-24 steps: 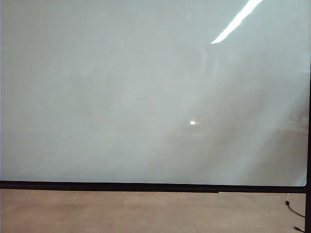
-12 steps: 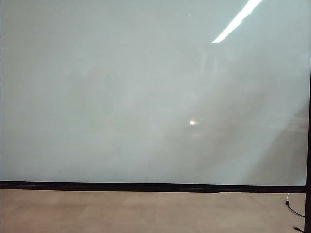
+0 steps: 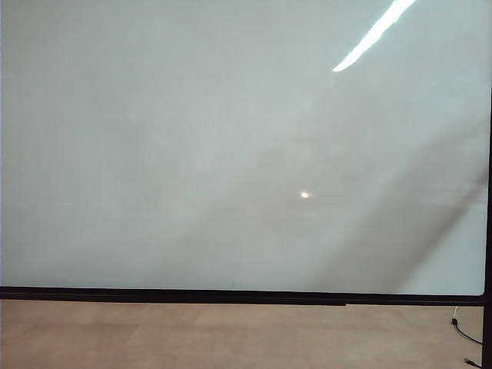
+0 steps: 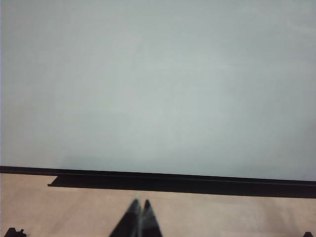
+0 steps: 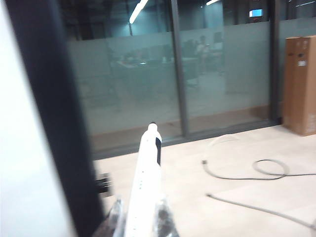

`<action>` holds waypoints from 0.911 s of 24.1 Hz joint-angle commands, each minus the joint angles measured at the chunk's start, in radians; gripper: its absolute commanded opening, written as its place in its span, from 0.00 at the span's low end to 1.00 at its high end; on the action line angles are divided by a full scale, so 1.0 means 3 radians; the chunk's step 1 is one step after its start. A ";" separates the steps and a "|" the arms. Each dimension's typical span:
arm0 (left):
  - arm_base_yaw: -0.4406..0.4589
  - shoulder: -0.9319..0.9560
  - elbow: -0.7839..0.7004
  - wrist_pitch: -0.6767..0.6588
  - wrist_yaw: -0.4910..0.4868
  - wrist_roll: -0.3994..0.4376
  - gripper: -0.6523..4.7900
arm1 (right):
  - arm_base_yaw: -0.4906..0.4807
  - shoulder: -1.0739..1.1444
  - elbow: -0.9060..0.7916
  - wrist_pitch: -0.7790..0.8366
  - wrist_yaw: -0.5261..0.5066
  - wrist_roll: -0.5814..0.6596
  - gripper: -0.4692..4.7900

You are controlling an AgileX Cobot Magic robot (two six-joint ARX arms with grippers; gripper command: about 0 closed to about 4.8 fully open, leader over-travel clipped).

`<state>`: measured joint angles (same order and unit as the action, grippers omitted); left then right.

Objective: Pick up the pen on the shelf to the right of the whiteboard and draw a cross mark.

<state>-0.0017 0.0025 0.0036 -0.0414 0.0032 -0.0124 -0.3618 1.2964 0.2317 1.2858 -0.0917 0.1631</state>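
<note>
The whiteboard fills the exterior view, glossy white with a thin black frame; no cross mark shows on it, and neither gripper appears there. In the right wrist view my right gripper is shut on the pen, a slim white marker with a dark patch near its far end. The pen sticks out just beside the board's black side frame. In the left wrist view my left gripper is shut on nothing, low in front of the board. The shelf is out of view.
A black ledge runs under the board above a beige floor. Beyond the board's side edge are a glass wall, a cardboard box, loose cables on the floor and a small black bracket.
In the exterior view the faint shadow on the board's right part has shifted into a clearer diagonal band. Nothing else differs there.
</note>
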 commanded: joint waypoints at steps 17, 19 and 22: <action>0.0000 0.0003 0.0010 0.0042 0.0001 0.0015 0.11 | 0.2057 -0.0519 -0.0090 -0.0633 0.0132 0.0518 0.08; 0.0000 0.0003 0.0009 0.0042 0.0000 0.0015 0.11 | 0.2174 -0.0430 -0.0023 -0.0629 0.0122 0.0520 0.08; 0.0000 0.0003 0.0010 0.0042 0.0000 0.0015 0.11 | 0.2468 -0.0085 0.0228 -0.0593 0.0085 0.0519 0.08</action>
<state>-0.0017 0.0025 0.0036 -0.0414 0.0032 -0.0124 0.3626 1.2510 0.2806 1.0832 -0.0555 0.3172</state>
